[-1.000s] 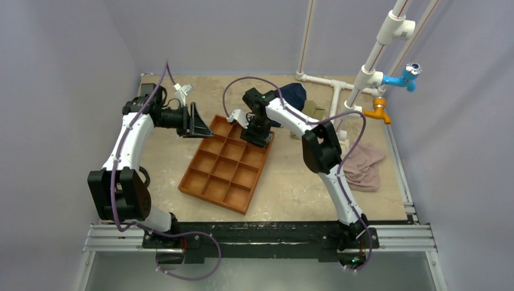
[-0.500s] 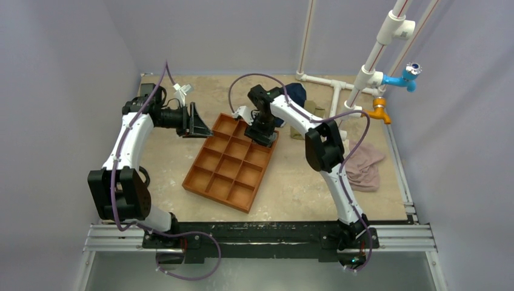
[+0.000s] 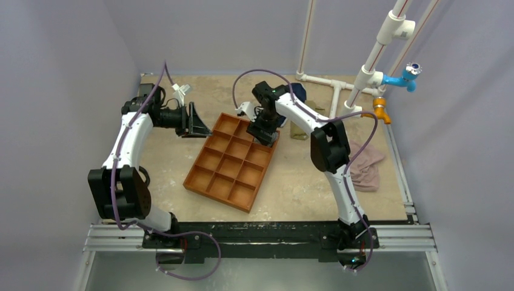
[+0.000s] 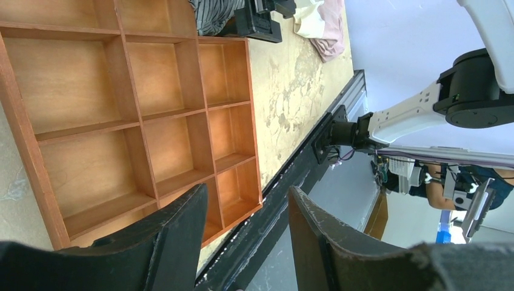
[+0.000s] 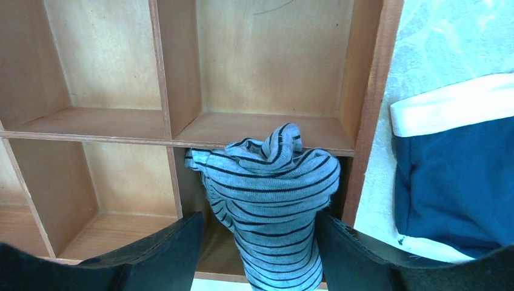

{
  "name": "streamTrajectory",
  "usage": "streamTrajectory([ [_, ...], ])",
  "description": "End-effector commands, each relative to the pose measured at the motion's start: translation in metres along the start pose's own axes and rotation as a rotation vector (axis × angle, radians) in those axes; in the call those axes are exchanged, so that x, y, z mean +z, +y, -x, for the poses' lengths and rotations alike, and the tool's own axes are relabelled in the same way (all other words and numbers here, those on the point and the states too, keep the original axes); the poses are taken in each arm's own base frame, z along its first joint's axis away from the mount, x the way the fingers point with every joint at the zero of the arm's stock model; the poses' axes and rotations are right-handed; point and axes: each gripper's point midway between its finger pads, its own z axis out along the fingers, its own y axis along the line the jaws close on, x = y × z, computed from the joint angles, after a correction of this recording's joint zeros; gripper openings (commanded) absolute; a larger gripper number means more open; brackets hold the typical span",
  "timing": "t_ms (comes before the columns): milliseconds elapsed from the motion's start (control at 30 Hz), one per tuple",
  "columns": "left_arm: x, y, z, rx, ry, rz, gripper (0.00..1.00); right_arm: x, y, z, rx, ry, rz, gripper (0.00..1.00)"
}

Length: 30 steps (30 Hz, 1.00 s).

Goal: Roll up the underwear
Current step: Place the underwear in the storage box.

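Right gripper point(image 5: 259, 225) opening; one underwear point(image 5: 273, 176), one tray point(image 5: 370, 91).

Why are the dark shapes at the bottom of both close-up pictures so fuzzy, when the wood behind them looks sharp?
Right wrist view: the right hand's fingers sit too near the lens to focus; the striped underwear and wooden tray are crisp. Left wrist view: the left hand's fingers blur likewise, tray sharp. Top view: even light, soft shadows.
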Motion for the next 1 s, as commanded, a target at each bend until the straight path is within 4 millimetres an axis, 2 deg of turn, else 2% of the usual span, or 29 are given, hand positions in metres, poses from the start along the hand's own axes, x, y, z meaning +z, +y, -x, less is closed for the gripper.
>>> streamTrajectory([
  [0, -0.004, -0.003, 0.011, 0.042, -0.027, -0.015, 0.50, -0.029, -0.007, 0.016, 0.002, -0.091, -0.037, 0.68],
  [167, -0.004, -0.002, 0.011, 0.039, -0.025, -0.014, 0.50, -0.045, -0.009, 0.027, 0.004, -0.143, -0.052, 0.69],
  [400, -0.005, -0.002, 0.012, 0.036, -0.029, -0.014, 0.50, -0.055, -0.011, 0.040, 0.005, -0.201, -0.064, 0.69],
  [800, -0.008, -0.001, 0.013, 0.032, -0.038, -0.014, 0.50, -0.047, -0.019, 0.053, 0.017, -0.252, -0.086, 0.63],
  [967, -0.009, 0.000, 0.013, 0.025, -0.040, -0.017, 0.49, -0.042, -0.017, 0.055, 0.023, -0.261, -0.065, 0.57],
])
